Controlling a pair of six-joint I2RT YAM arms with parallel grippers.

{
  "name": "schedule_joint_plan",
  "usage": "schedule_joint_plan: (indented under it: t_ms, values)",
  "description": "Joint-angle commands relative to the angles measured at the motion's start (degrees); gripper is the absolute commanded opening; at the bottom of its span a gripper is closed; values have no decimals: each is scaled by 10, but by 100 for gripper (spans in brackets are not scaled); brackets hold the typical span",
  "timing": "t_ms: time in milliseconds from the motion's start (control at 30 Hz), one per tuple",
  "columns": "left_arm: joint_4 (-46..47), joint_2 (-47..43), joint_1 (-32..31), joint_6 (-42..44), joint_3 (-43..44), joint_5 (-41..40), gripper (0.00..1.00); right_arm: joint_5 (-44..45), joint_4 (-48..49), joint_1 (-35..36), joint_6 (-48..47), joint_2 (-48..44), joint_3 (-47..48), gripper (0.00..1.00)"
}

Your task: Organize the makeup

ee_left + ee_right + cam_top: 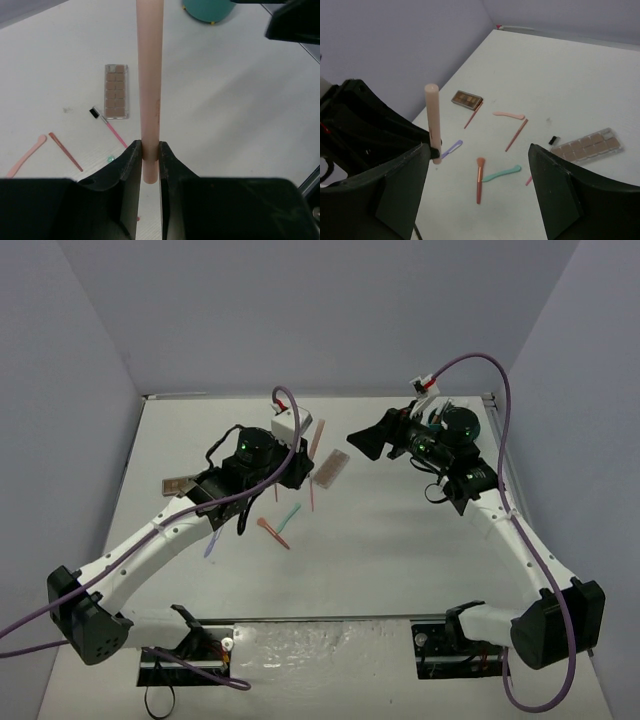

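Note:
My left gripper (150, 150) is shut on a long pale pink stick (150, 75) and holds it above the table; the stick also shows in the top view (316, 436) and the right wrist view (432, 120). My right gripper (480, 190) is open and empty, raised and facing the left gripper (300, 458). A brown-pink palette (116, 91) lies below, and a second palette (467, 99) lies at the far left. On the table lie a lilac applicator (451, 148), a mint applicator (502, 173), an orange brush (479, 180), a pink spatula (509, 115) and a red stick (516, 135).
The teal tub (207, 11) stands at the back right, mostly hidden under the right arm (450, 445) in the top view. A thin pink brush with a black tip (112, 127) lies beside the near palette. Walls close the table on three sides.

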Motion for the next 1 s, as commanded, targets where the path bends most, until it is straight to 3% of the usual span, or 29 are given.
schedule_joint_plan:
  t_ms: [0,267,967]
  values:
    - [64,6,-35,20,41,18,0,-25,99,14,42,11,32,74]
    - [72,26,-52,12,52,19,0,-32,121,36,53,24,32,60]
    - [80,51,-52,5,73,20,0,-34,134,65,57,46,16,36]
